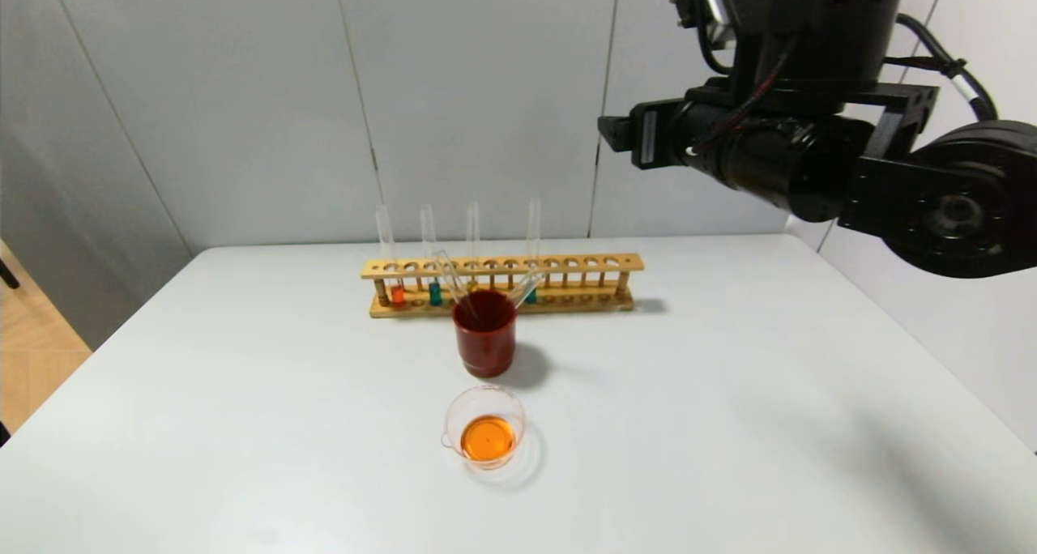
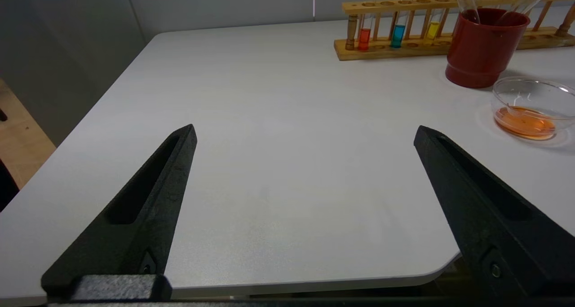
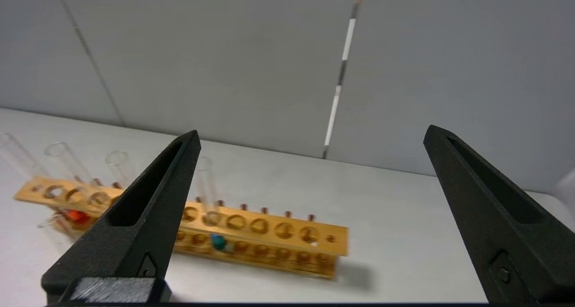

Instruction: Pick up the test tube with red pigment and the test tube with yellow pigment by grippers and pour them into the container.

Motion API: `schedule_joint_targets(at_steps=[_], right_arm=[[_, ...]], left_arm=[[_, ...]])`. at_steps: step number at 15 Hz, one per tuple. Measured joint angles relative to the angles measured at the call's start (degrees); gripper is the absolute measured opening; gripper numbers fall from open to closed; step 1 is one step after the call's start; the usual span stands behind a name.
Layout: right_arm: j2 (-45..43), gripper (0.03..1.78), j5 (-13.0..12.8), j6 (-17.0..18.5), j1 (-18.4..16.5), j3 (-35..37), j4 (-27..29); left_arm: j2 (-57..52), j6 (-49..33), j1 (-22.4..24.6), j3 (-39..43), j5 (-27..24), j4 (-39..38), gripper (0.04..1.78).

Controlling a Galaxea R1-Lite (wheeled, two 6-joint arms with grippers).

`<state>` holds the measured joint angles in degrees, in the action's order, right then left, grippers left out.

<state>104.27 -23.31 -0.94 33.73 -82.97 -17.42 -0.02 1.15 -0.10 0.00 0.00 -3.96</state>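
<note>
the container [image 1: 484, 424] sits toward the desk's near edge holding orange liquid, so both pours look done. two emptied tubes [image 1: 454, 283] lean in the red cup [image 1: 484, 331] before the rack [image 1: 502, 283]. the right gripper [image 3: 310, 217] is spread wide above the desk's far right; the left gripper [image 2: 305, 208], also spread, hangs over the near left corner.

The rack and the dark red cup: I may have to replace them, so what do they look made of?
The rack looks like pale varnished wood: honey colour, turned posts, drilled holes. The dark red cup looks like glossy opaque plastic, perhaps glazed ceramic; its smooth wall shows soft highlights, so I cannot settle which.
</note>
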Motion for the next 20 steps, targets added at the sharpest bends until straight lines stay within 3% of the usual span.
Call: schedule_joint_targets(at_steps=[6, 11, 16, 20], right_arm=[[-11.91, 1.74, -0.17, -4.38, -7.17, 9.76, -0.02], [-25.51, 1.74, -0.12, -9.42, -16.07, 17.15, 0.23], [-42.78, 1.74, 0.24, -15.02, -25.08, 25.98, 1.72], [-59.09, 1.74, -0.23, -16.18, -30.4, 34.24, 4.96]], left_arm=[[0.0, -0.02, 0.05, 0.0, 0.0, 0.02, 1.71], [0.0, 0.0, 0.02, 0.0, 0.0, 0.0, 1.71], [0.0, -0.02, 0.02, 0.0, 0.0, 0.0, 1.71], [0.0, -0.02, 0.02, 0.0, 0.0, 0.05, 1.71]])
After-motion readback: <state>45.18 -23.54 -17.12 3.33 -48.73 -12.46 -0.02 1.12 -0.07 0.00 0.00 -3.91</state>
